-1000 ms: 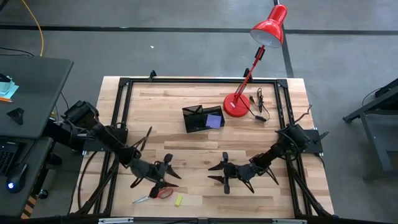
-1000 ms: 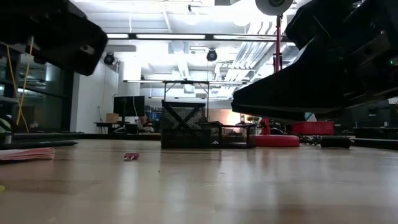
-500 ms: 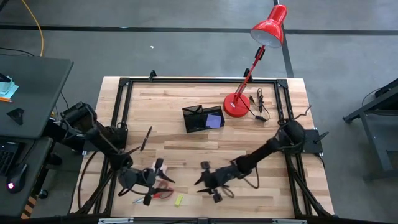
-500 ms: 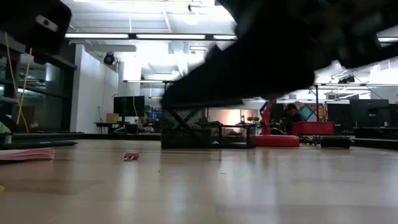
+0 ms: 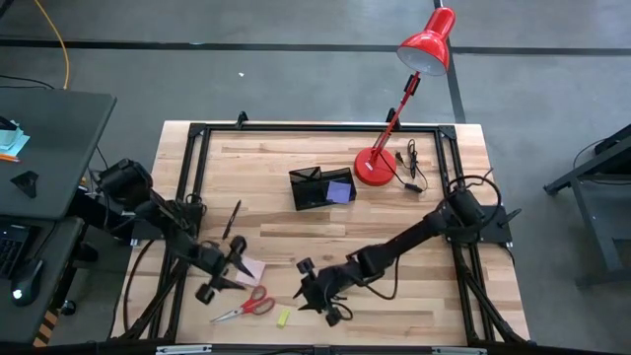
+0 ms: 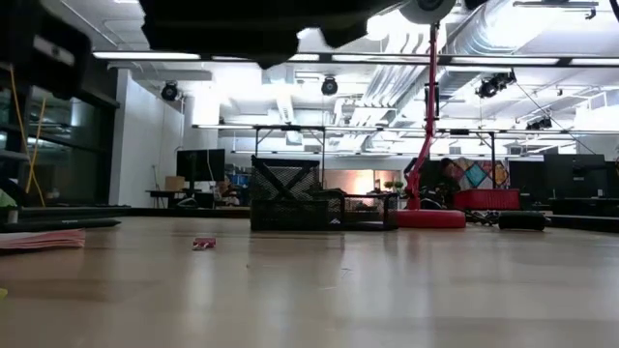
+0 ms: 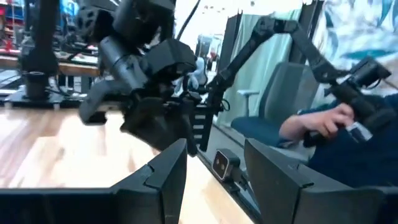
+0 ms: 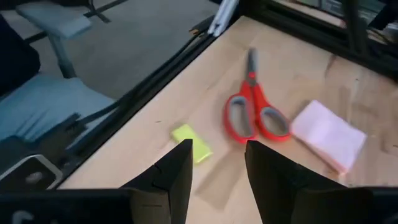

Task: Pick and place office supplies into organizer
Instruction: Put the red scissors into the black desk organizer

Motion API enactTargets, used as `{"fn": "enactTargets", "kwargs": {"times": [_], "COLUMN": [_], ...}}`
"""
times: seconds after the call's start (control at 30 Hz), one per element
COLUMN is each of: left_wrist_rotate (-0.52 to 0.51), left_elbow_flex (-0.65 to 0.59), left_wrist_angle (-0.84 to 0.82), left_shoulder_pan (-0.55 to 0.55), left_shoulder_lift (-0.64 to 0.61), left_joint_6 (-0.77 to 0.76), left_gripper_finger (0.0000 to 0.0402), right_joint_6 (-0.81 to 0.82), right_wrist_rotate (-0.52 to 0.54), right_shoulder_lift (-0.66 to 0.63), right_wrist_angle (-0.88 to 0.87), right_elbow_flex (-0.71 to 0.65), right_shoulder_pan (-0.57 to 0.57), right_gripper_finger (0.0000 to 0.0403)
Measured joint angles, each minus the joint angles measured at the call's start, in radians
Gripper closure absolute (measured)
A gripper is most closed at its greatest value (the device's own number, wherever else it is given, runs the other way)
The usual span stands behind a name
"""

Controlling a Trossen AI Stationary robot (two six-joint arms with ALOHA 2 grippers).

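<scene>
On the wooden table point(image 5: 296, 217), both spread tools, left point(image 5: 219, 277) and right point(image 5: 314, 299), flank scissors point(image 5: 244, 306).

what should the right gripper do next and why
Probably move forward and down to the yellow piece and close. The right gripper hangs open above the table's near edge, nothing between its fingers, and its wrist view shows that piece just ahead of them, nearer than the scissors and pink pad.
</scene>
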Motion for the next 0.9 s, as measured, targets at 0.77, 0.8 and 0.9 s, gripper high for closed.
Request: {"fn": "enactTargets", "kwargs": {"times": [0.77,0.8,0.9], "left_wrist_rotate": [-0.055,-0.055,-0.059], "left_elbow_flex": [0.101,0.111,0.129], "left_wrist_angle": [-0.327,-0.331,-0.342], "left_shoulder_pan": [0.001,0.001,0.001], "left_shoulder_lift": [-0.070,-0.070,-0.070], "left_joint_6": [-0.095,-0.095,-0.086], "left_gripper_finger": [0.0250,0.0250,0.0250], "right_joint_6": [0.050,0.050,0.073], "right_wrist_rotate": [-0.325,-0.327,-0.281], "right_shoulder_lift": [0.025,0.025,0.011], "right_wrist_angle": [0.625,0.744,0.959], "right_elbow_flex": [-0.136,-0.172,-0.313], "right_shoulder_pan": [-0.015,-0.002,0.028], "right_gripper_finger": [0.0313,0.0319,0.0333]}}
